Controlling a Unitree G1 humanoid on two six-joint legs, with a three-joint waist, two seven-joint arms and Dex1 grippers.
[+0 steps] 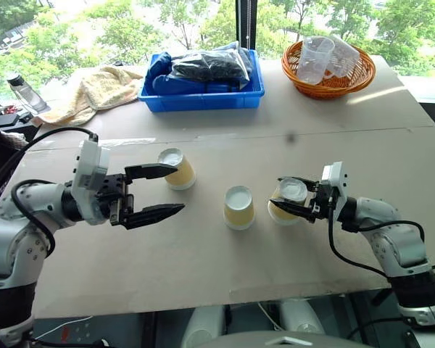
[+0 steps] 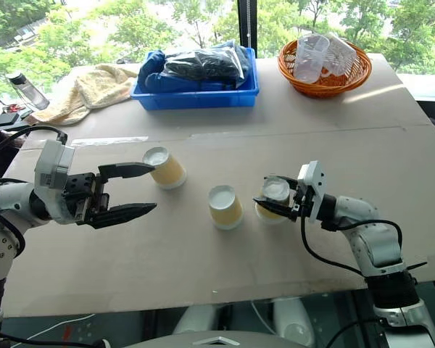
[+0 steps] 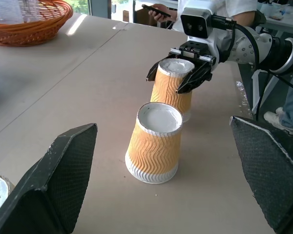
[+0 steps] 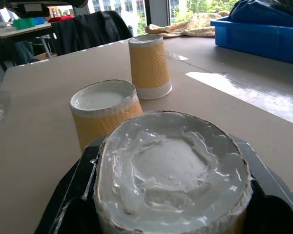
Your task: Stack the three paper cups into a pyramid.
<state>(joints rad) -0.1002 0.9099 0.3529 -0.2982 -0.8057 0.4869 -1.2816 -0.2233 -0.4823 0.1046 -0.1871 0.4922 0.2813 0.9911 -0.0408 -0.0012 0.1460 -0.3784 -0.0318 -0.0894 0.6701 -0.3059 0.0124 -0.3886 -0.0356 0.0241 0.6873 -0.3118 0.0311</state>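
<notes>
Crumpled white base on gripped cup [image 4: 171, 170], right gripper [image 3: 184, 80] clamped

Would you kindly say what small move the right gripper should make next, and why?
Probably slide its cup snug beside the middle tan ribbed paper cup: the right gripper is shut on the right tan ribbed paper cup, and both stand upside down, slightly apart, so no base pair exists yet.
</notes>
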